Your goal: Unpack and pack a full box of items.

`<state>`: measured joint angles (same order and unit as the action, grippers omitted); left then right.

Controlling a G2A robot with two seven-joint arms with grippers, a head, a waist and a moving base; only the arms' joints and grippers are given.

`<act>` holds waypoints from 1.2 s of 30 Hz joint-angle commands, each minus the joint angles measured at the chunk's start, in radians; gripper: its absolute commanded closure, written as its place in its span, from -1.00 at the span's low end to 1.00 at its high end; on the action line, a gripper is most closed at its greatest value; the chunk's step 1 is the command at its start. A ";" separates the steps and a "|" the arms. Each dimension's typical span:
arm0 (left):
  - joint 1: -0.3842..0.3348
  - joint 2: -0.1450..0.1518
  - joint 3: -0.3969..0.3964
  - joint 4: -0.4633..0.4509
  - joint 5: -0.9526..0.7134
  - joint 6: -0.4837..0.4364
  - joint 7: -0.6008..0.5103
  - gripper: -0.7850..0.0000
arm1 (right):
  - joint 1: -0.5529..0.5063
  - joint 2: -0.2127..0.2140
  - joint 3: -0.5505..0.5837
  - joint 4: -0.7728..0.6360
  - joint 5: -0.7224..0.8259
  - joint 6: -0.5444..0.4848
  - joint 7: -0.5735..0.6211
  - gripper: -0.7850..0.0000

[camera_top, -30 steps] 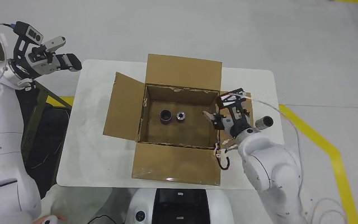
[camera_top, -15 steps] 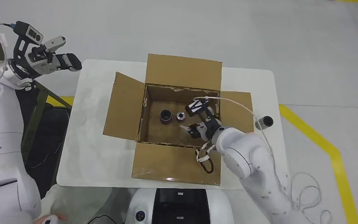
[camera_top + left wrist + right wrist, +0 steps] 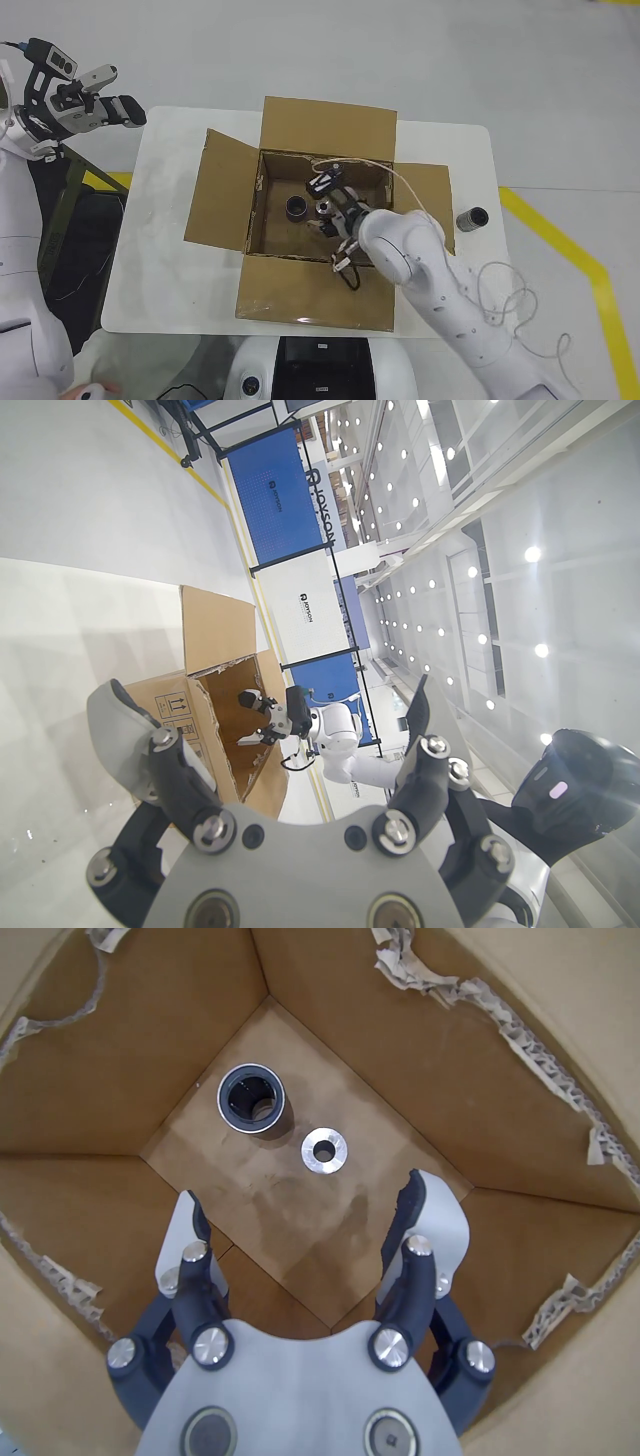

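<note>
An open cardboard box (image 3: 290, 290) sits mid-table with its flaps spread. On its floor stand a dark hollow cylinder (image 3: 251, 1098) (image 3: 297, 208) and a small silver ring (image 3: 324, 1150) (image 3: 324, 208). My right gripper (image 3: 305, 1198) (image 3: 326, 218) hangs open inside the box, above the floor and close to the silver ring, holding nothing. Another dark cylinder (image 3: 470, 219) stands on the table outside the box's right flap. My left gripper (image 3: 265, 695) (image 3: 125, 108) is open and empty, far off past the table's left back corner; from there the box (image 3: 220, 700) shows at a distance.
The white table (image 3: 160, 250) has bare room left of the box. The box walls have torn, ragged upper edges (image 3: 550, 1078). A yellow floor line (image 3: 560, 240) runs right of the table.
My right arm swung left from the box's right flap into the box and lowered over the silver ring. The left arm has stayed put.
</note>
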<state>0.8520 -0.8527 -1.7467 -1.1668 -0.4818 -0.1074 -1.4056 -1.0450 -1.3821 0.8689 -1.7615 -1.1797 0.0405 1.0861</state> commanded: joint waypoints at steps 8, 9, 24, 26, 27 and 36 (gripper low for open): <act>0.000 0.000 0.000 0.000 0.000 0.000 0.000 -1.00 | 0.073 -0.022 -0.030 0.147 0.030 0.003 -0.004 -0.79; 0.000 0.000 0.000 0.000 0.000 0.000 0.000 -1.00 | 0.078 -0.024 -0.032 0.160 0.033 0.002 -0.008 -0.78; 0.000 0.000 0.000 0.000 0.000 0.000 0.000 -1.00 | 0.127 -0.050 -0.065 0.301 0.068 -0.017 -0.051 -0.54; 0.000 0.000 0.000 0.000 0.000 0.000 0.000 -1.00 | 0.131 -0.053 -0.065 0.314 0.071 -0.019 -0.061 -0.51; 0.000 0.000 0.000 0.000 0.000 0.000 0.000 -1.00 | 0.132 -0.054 -0.065 0.317 0.075 -0.021 -0.069 -0.50; 0.000 0.000 0.000 0.000 0.000 0.000 0.000 -1.00 | 0.147 -0.064 -0.070 0.366 0.076 -0.041 -0.104 -0.36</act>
<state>0.8520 -0.8527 -1.7467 -1.1668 -0.4818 -0.1074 -1.4056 -0.9004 -1.4442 0.7994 -1.4044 -1.1059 0.0017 0.9851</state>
